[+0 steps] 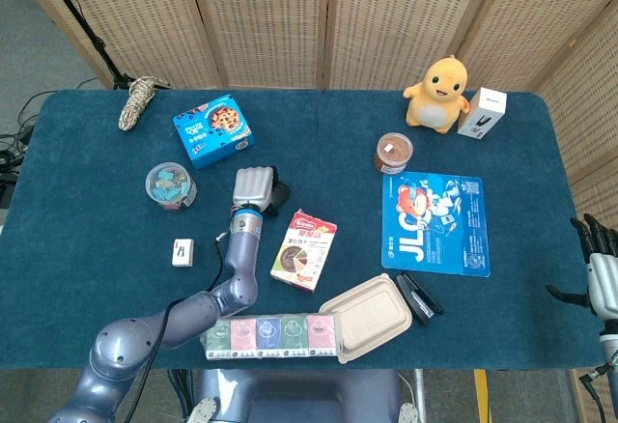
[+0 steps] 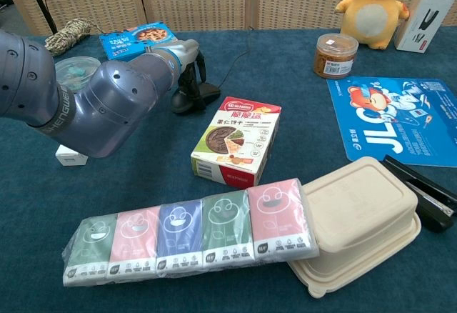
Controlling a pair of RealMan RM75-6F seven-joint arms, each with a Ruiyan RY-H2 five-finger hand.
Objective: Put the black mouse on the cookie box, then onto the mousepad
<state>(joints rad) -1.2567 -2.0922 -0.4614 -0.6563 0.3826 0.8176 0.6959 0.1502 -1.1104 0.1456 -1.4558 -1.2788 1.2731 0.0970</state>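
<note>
The black mouse [image 1: 280,194] lies on the blue table left of centre, its cable running back toward the screens. My left hand [image 1: 255,186] sits on top of it with fingers curled down around its body; the chest view shows the dark fingers [image 2: 190,78] wrapped on the black mouse [image 2: 198,98], which still touches the cloth. The blue cookie box [image 1: 212,129] lies behind and to the left of the hand. To the right lies the blue cartoon mousepad [image 1: 435,222]. My right hand [image 1: 601,270] hangs off the table's right edge, fingers apart, holding nothing.
A red snack box [image 1: 304,249] lies just in front of the mouse. A tissue pack [image 1: 270,336], a takeaway container [image 1: 367,315] and a black stapler [image 1: 419,296] line the front. A jar [image 1: 392,153], a yellow toy [image 1: 439,93] and a clip tub [image 1: 170,184] stand around.
</note>
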